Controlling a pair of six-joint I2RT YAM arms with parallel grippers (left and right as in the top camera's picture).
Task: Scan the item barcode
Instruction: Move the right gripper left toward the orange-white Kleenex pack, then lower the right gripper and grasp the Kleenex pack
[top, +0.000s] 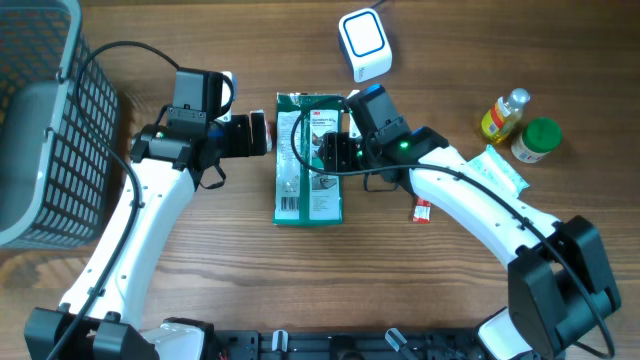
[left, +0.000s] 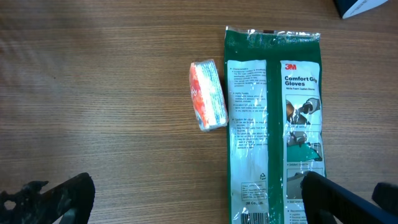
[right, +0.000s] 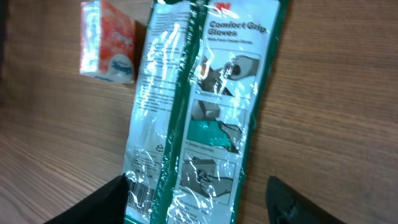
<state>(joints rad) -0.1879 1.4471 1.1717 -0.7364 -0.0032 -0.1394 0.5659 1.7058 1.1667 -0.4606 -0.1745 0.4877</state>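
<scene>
A wooden table (top: 200, 40) is seen from above, with two robot arms reaching in from the near edge. At the centre lies the item to scan, a flat green glove pack (top: 308, 158) in glossy film. Its printed face is up and its long side runs from near to far. Its barcode (top: 290, 205) shows at the near-left corner, facing up. The scanner (top: 363, 42), a small white box with a blue-ringed face, stands at the far edge, just right of the pack and apart from it.

The right gripper (top: 332, 152) hangs over the middle of the pack. In its wrist camera its two dark fingers (right: 99, 202) are spread wide, one at each long edge, holding nothing. The left gripper (top: 260, 135) sits just beside the pack's far-left edge, its fingers (left: 56, 199) also spread wide and empty.

A small orange-and-white packet (left: 207, 95) lies just left of the pack, near its far end. A grey basket (top: 40, 120) fills the far-left corner. A yellow bottle (top: 505, 115) and a green-lidded jar (top: 537, 140) stand well to the right.

The likely risks come from the pack itself. A squeeze across its width could buckle the slick film, creasing or hiding the barcode, or let it slip free. The neighbouring packet could be nudged or caught by a finger. A black cable (top: 297, 150) from the right arm loops over the pack and could drag it. The close-set grippers could also collide.
</scene>
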